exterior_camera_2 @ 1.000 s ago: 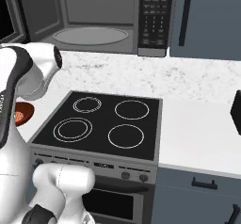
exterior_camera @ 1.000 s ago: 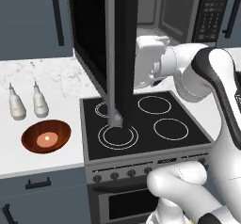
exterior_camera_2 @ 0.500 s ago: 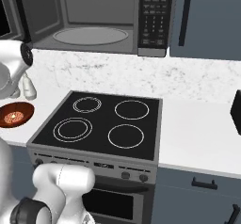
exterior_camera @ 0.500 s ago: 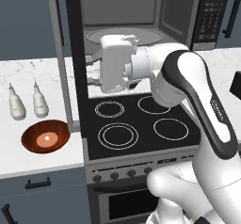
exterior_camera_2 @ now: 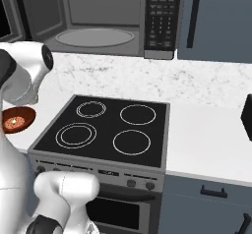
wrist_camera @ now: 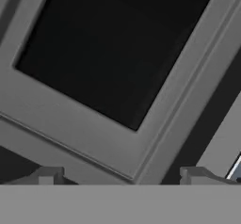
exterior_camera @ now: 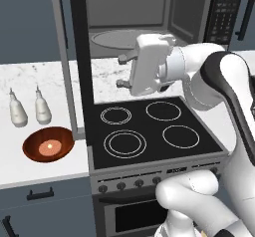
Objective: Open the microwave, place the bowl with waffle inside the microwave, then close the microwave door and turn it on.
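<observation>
The microwave (exterior_camera: 149, 19) stood open above the stove (exterior_camera: 149, 131), its microwave door (exterior_camera: 79, 57) swung out to the left, edge-on beside the cavity. The gripper (exterior_camera: 122, 71) hung in front of the cavity with jaws wide and empty, facing the door. The bowl (exterior_camera: 48, 144) with the waffle (exterior_camera: 49, 146) sat on the counter (exterior_camera: 30, 166) left of the stove, near two bottles (exterior_camera: 29, 109)

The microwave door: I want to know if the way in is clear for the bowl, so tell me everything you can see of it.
The microwave door stands swung wide open to the left, seen nearly edge-on in the left base view as a tall dark panel with a grey steel edge. In the hand view its dark glass sits in a grey frame. The grey cavity and round turntable lie exposed. The gripper, jaws open, is near it; no contact can be made out.
</observation>
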